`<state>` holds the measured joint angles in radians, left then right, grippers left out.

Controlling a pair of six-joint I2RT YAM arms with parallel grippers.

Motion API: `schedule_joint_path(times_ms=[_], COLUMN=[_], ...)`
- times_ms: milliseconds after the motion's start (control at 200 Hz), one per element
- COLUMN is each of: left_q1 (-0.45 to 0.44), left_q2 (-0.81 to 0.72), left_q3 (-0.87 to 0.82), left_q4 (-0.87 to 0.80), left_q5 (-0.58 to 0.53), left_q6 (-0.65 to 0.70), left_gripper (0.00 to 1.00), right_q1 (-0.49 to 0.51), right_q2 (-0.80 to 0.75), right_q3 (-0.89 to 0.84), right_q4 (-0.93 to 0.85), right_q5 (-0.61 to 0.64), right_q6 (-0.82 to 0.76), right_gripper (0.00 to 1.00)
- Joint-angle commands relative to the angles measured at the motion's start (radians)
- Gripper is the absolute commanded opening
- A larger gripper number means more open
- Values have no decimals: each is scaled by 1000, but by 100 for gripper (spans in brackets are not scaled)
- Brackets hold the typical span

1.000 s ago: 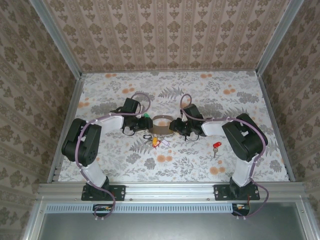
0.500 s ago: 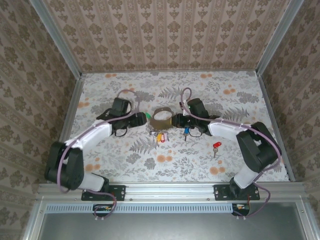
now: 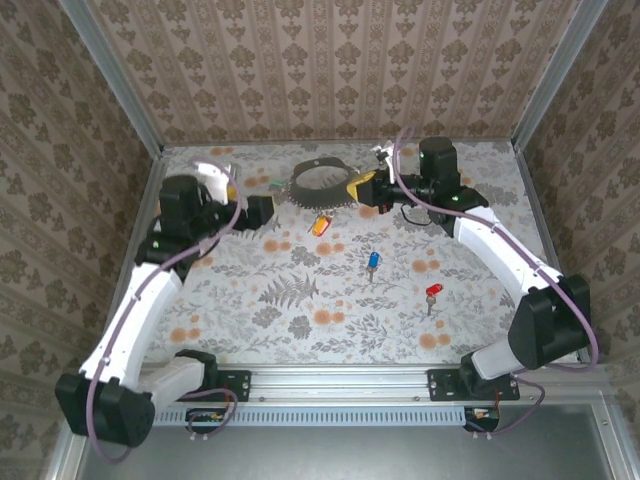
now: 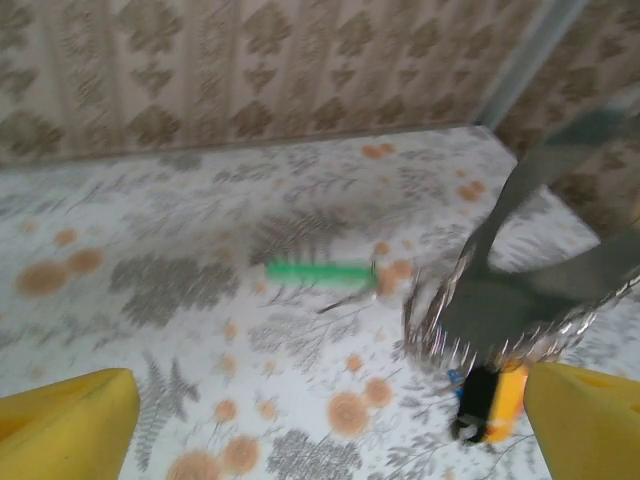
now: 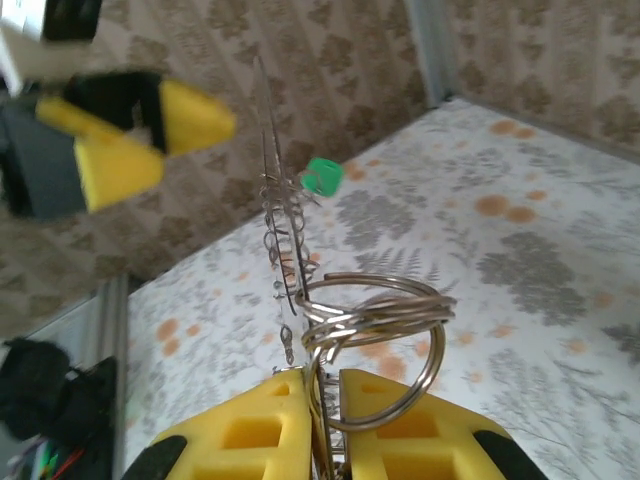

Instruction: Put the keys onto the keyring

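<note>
My right gripper (image 3: 362,186) (image 5: 322,400) is shut on the keyring (image 3: 320,183) (image 5: 380,310), held off the table near the back wall. The ring's chain-like loop sticks out to the left from the pads. A yellow key (image 3: 322,222) (image 4: 505,395) hangs below the loop. On the table lie a blue key and a red key; a green key (image 4: 320,272) (image 5: 322,177) hangs from the loop. My left gripper (image 3: 250,200) (image 4: 330,420) hangs open to the left of the loop, apart from it, with nothing between its yellow pads (image 4: 70,425). The left wrist view is blurred.
Patterned walls close the table at the back and sides, with metal rails (image 3: 135,250) along the edges. The keyring hangs close to the back wall (image 3: 340,100). The floral tabletop (image 3: 330,310) in front of the arms is open floor.
Both arms rose and swung toward the back. The right gripper carried the keyring up and back. The left gripper opened and drew away leftward. The blue key now lies on the table.
</note>
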<state>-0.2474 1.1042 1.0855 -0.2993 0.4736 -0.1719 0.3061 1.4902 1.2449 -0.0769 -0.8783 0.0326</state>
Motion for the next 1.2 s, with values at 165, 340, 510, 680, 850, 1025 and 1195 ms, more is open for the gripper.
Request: schedule_joint_path(times_ms=[165, 340, 510, 680, 850, 1025, 1195], left_q1=[31, 29, 17, -33, -54, -63, -84], left_q2=[208, 252, 298, 364, 427, 459, 500], left_q3=[240, 307, 327, 403, 457, 495, 559], left_q4=[-151, -241, -275, -352, -428, -448, -581], left_q5=[446, 544, 595, 608, 620, 676, 689], left_q6=[98, 171, 188, 242, 290, 313, 418], left_gripper=[94, 89, 83, 74, 65, 47, 38], right_q1=[-3, -3, -2, -5, -6, -6, -6], right_q2=[114, 157, 174, 190, 211, 227, 235], right_q3=[163, 223, 245, 265, 296, 309, 325], right_q4=[-219, -271, -310, -343, -359, -367, -370], right_q5=[-251, -294, -333, -348, -370, -372, -382], right_q6=[-184, -234, -266, -303, -304, -306, -299], right_gripper=[2, 2, 2, 3, 3, 4, 5])
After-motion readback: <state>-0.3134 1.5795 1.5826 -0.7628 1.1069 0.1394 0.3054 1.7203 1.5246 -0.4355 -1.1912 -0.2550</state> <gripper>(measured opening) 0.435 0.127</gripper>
